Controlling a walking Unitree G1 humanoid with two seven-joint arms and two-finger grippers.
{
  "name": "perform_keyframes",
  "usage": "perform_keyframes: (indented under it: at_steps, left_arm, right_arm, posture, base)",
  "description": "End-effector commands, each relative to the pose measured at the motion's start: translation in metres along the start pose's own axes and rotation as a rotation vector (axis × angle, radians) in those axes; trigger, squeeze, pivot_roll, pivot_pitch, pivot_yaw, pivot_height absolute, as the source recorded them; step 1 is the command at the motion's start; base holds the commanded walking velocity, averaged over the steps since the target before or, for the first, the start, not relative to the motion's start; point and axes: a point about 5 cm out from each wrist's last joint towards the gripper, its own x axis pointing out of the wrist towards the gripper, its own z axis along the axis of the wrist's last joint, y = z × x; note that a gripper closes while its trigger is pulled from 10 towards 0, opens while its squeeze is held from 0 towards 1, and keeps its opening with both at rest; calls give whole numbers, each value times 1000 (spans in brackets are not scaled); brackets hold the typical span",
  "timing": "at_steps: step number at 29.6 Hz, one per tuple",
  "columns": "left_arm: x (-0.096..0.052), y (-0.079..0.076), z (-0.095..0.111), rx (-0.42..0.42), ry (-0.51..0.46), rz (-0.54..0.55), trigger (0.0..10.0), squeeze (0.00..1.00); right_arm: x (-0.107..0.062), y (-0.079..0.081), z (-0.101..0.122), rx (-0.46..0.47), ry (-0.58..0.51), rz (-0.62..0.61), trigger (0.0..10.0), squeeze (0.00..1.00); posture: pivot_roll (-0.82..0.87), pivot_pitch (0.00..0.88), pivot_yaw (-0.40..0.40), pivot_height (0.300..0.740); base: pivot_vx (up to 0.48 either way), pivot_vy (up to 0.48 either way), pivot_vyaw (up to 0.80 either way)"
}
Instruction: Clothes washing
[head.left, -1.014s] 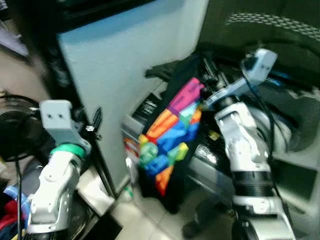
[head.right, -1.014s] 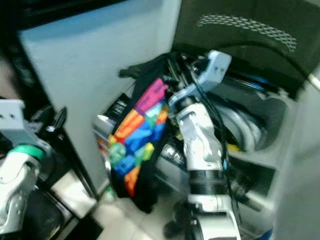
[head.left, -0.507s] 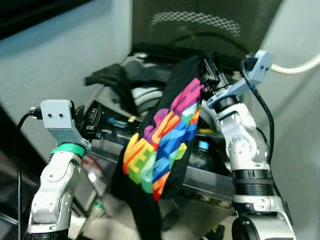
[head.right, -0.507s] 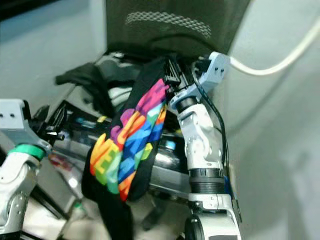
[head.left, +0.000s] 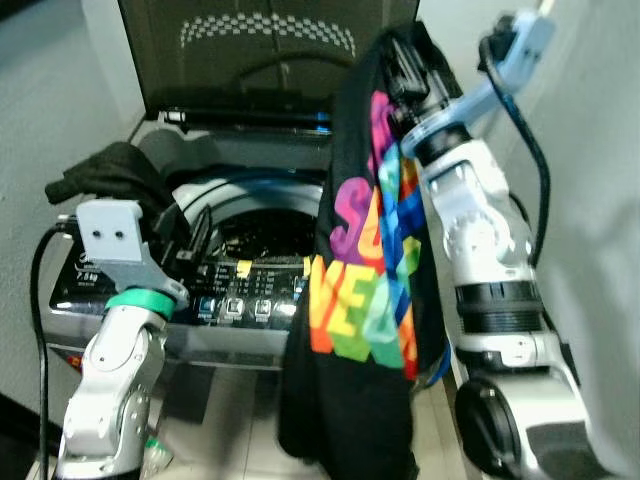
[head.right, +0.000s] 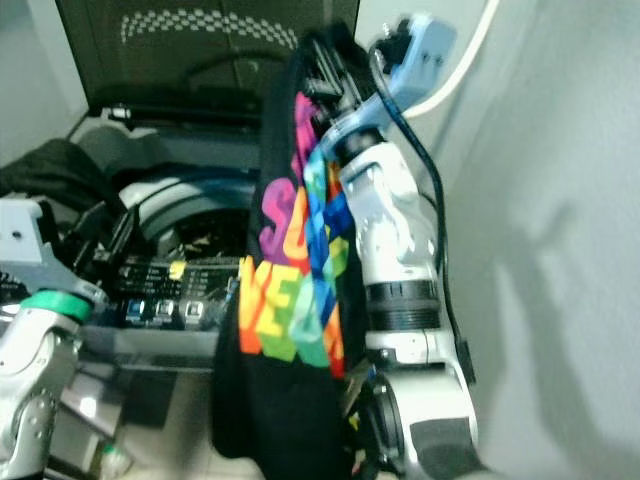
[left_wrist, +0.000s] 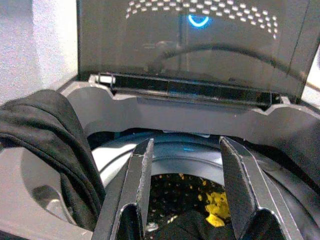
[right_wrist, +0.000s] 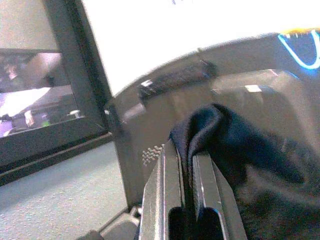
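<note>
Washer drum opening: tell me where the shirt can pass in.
The drum mouth is open between the raised lid and control panel. Its left rim is crowded by a dark garment; clothes already lie inside. The hanging shirt borders its right.

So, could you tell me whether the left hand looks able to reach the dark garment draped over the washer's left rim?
Probably yes. The left hand is open and holds nothing, and the dark garment lies beside it on the washer rim, with nothing between them.

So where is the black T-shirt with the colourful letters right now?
The T-shirt hangs from the right gripper, raised right of the open washer, its hem still outside, below the control panel.
</note>
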Motion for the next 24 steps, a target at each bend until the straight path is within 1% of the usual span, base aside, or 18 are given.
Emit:
perform_keyframes:
  at_steps: [1, 2, 3, 4, 6, 7, 8, 10, 12, 13, 14, 17, 18, 19, 20, 21, 23, 24]
  left_arm:
    - [-4, 2, 1, 7, -10, 7, 10000, 0]
    - [-5, 3, 1, 1, -17, 16, 10000, 0]
    - [-6, 3, 1, -2, -18, 23, 10000, 0]
    - [-6, 3, 1, -2, -18, 23, 10000, 0]
    - [-6, 2, 1, 4, -19, 23, 10000, 0]
    - [-6, 2, 1, 4, -19, 23, 10000, 0]
    - [-6, 1, 1, 9, -18, 18, 10000, 0]
    - [-6, 1, 1, 9, -18, 18, 10000, 0]
    - [-7, 1, 1, 15, -16, 14, 10000, 0]
    - [-7, 1, 1, 15, -16, 14, 10000, 0]
    - [-8, 2, 2, 19, -14, 15, 10000, 0]
    - [-8, 3, 1, 24, -12, 19, 10000, 0]
    - [-9, 3, 1, 28, -10, 21, 10000, 0]
    - [-9, 3, 1, 28, -10, 21, 10000, 0]
    - [-9, 3, 0, 30, -8, 20, 10000, 0]
    - [-8, 1, 0, 35, 1, 9, 10000, 0]
    - [-8, 1, 0, 35, 1, 9, 10000, 0]
    - [-8, -1, -1, 42, 12, -13, 10000, 0]
  right_arm:
    - [14, 11, 13, -22, -22, 53, 10000, 0]
    - [35, 22, 35, -26, -43, 90, 10000, 0]
    - [42, 26, 42, -17, -47, 97, 10000, 0]
    - [42, 26, 42, -17, -47, 97, 10000, 0]
    - [63, 30, 67, -18, -92, 62, 10000, 0]
    - [63, 30, 67, -18, -92, 62, 10000, 0]
    - [71, 31, 86, -19, -144, 44, 10000, 0]
    - [71, 31, 86, -19, -144, 44, 10000, 0]
    - [81, 34, 139, 1, -322, 16, 10000, 0]
    - [81, 34, 139, 1, -322, 16, 10000, 0]
    - [82, 35, 158, 9, -388, 8, 10000, 0]
    - [84, 35, 157, -5, -375, 9, 10000, 0]
    - [86, 34, 134, -41, -285, 20, 10000, 0]
    - [86, 34, 134, -41, -285, 20, 10000, 0]
    - [86, 31, 102, -108, -163, 28, 10000, 0]
    - [78, 24, 48, -227, 35, 30, 10000, 0]
    - [78, 24, 48, -227, 35, 30, 10000, 0]
    - [63, 16, 1, -334, 207, 38, 10000, 0]
  posture:
    - [157, 16, 12, 740]
    - [157, 16, 12, 740]
    - [157, 16, 12, 740]
    - [157, 16, 12, 740]
    - [154, 19, 9, 740]
    - [154, 19, 9, 740]
    - [154, 20, 6, 740]
    - [154, 20, 6, 740]
    - [160, 25, -1, 740]
    - [160, 25, -1, 740]
    - [160, 25, -1, 740]
    - [160, 25, -1, 740]
    - [157, 28, -10, 740]
    - [157, 28, -10, 740]
    - [162, 32, -6, 740]
    - [168, 35, -6, 740]
    - [168, 35, -6, 740]
    - [172, 39, -6, 740]
  base:
    - [0, 480, 0]
    - [0, 0, 0]
    - [0, 0, 0]
    - [0, 0, 0]
    - [0, 0, 0]
    - [0, 0, 0]
    - [0, 0, 0]
    - [0, 0, 0]
    - [0, 0, 0]
    - [0, 0, 0]
    - [0, 0, 0]
    - [0, 0, 0]
    - [0, 0, 0]
    - [0, 0, 0]
    - [0, 0, 0]
    - [0, 0, 0]
    - [0, 0, 0]
    - [0, 0, 0]
